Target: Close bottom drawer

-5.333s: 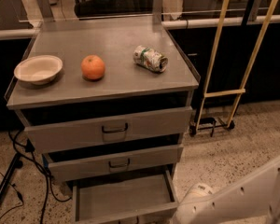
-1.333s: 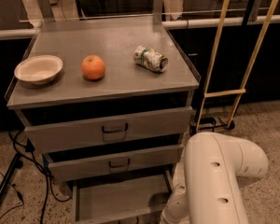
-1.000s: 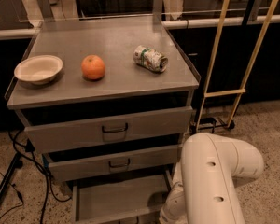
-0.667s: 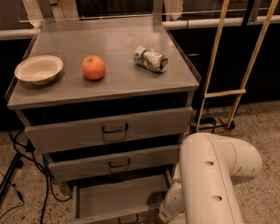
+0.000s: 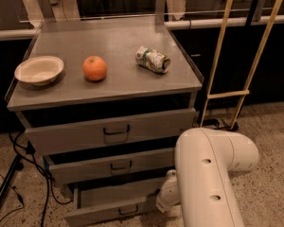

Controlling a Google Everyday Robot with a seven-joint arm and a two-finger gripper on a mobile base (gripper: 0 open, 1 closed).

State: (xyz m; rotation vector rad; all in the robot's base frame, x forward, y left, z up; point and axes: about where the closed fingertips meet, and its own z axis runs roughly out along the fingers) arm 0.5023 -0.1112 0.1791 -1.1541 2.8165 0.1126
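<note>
One pincer [image 5: 166,200] sits just beside the open bottom drawer [image 5: 103,213].

Lab-like workspace: metal cabinet [image 5: 114,40], floor cables [image 5: 20,148], speckled floor [image 5: 270,126]; the gripper [image 5: 164,203] sits low by the bottom drawer [image 5: 103,213].

Bottom drawer [image 5: 109,213] further in, pincer [image 5: 165,200] alongside.

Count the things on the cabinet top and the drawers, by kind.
Bowl: 1
Orange: 1
Can: 1
Drawers: 3 (top drawer, middle drawer, bottom drawer)
Total: 6
The gripper sits low by the bottom drawer's right end.
</note>
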